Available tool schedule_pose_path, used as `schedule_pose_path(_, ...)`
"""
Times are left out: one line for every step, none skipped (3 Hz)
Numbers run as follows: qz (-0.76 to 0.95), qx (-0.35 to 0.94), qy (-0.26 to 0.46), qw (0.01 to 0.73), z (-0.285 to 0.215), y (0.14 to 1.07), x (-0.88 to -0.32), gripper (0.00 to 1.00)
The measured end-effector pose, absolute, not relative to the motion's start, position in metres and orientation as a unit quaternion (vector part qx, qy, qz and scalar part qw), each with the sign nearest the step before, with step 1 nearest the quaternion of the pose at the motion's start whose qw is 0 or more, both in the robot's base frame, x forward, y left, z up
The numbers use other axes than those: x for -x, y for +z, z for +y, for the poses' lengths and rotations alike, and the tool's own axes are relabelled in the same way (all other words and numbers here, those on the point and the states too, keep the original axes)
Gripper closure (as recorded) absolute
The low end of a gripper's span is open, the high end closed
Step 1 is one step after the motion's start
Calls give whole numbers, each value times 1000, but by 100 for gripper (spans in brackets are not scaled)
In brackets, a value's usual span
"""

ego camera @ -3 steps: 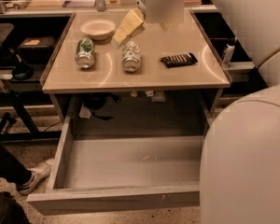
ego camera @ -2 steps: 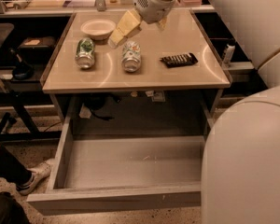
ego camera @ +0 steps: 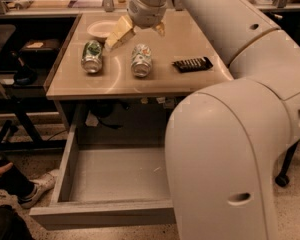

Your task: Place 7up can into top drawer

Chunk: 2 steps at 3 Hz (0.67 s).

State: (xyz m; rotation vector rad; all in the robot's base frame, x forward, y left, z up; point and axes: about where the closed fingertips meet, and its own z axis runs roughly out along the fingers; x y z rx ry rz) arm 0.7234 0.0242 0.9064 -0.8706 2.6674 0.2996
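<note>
Above the 7up can [ego camera: 141, 60], label illegible, hangs the hand [ego camera: 139, 31], seemingly spread.

Warm overhead light left a soft sheen on the counter [ego camera: 190, 81] below my claw [ego camera: 140, 31]; underneath lay deep shadow

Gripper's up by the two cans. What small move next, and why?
Probably lower the gripper onto the 7up can, the paler one lying on its side just in front of it. Its jaws stand apart with nothing between them, the can lies ungrasped on the table, and the top drawer already stands open below.
</note>
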Motion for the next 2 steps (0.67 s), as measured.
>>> schedule_pose_path(945,280,87,149,22,887,-743,0)
schedule_pose_path(954,259,71,135,14,867,-755,0)
